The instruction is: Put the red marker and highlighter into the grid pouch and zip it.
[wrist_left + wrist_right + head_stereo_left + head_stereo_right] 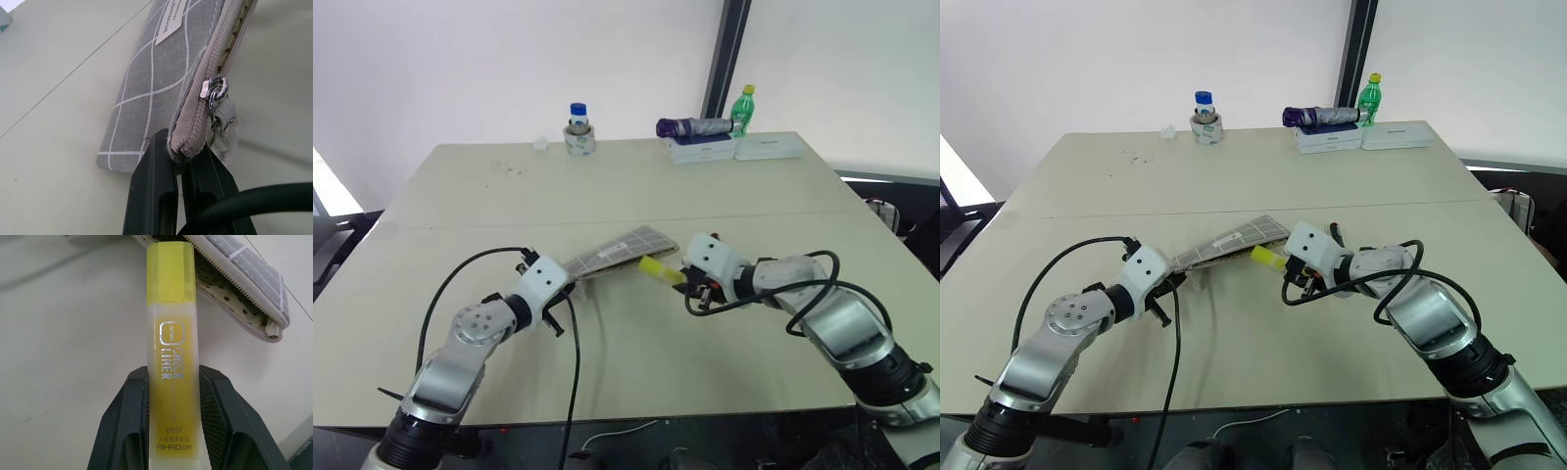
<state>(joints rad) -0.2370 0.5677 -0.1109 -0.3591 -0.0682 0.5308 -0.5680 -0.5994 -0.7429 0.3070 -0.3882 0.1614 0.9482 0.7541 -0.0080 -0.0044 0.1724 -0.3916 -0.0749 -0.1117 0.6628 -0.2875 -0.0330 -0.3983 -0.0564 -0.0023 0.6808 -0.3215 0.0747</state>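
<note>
**Left eye view: both arms meet at the pouch mouth**

I have the left arm reaching forward and inward, its left gripper pinched tight on the near corner of the grid pouch, by the metal zipper pull. The grey, white-lined pouch stretches away from those fingers, lifted off the table. My right arm angles inward and down; the right gripper clamps the yellow highlighter, whose cap end sits at the pouch's open dotted mouth.

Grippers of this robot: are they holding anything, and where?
Left gripper pinches the grey grid-lined fabric pouch at its zipper-end corner; right gripper clamps the yellow highlighter by its lower barrel.
</note>
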